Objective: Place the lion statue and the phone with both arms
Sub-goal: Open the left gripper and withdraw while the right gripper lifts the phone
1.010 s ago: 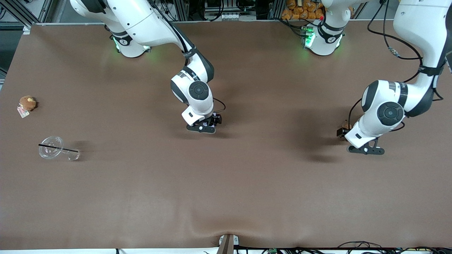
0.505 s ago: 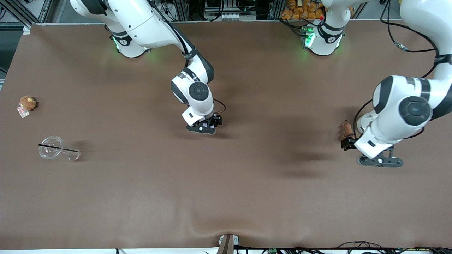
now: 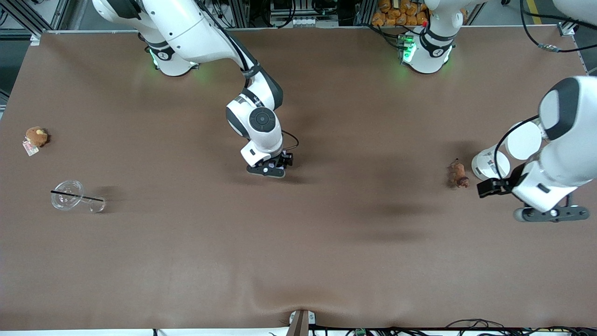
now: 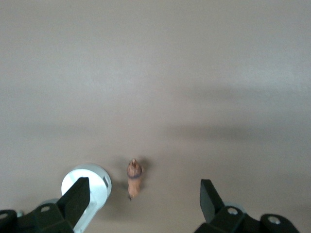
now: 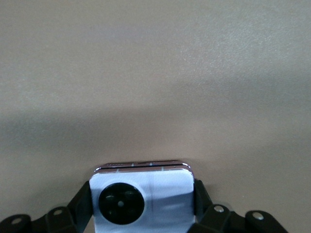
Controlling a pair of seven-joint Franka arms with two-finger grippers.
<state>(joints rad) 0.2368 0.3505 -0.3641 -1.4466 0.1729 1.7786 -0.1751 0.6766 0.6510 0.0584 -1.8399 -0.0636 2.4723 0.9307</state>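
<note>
The lion statue (image 3: 457, 174), tiny and reddish-brown, sits alone on the brown table toward the left arm's end. It also shows in the left wrist view (image 4: 134, 177). My left gripper (image 3: 549, 214) is up in the air beside it, open and empty, with its fingers spread wide in the left wrist view (image 4: 143, 200). My right gripper (image 3: 267, 170) is low over the middle of the table. It is shut on the pale lilac phone (image 5: 143, 199), whose black camera circle faces the wrist camera. In the front view the phone is mostly hidden under the hand.
A white stand is right beside the lion, toward the left arm's end; it also shows in the left wrist view (image 4: 95, 180). A round brown plush with a tag (image 3: 36, 136) and a clear cup with a black straw (image 3: 70, 195) lie at the right arm's end.
My left arm has let go of the lion, risen and drawn away toward its end of the table, uncovering the lion and the white stand. My right arm has hardly moved.
</note>
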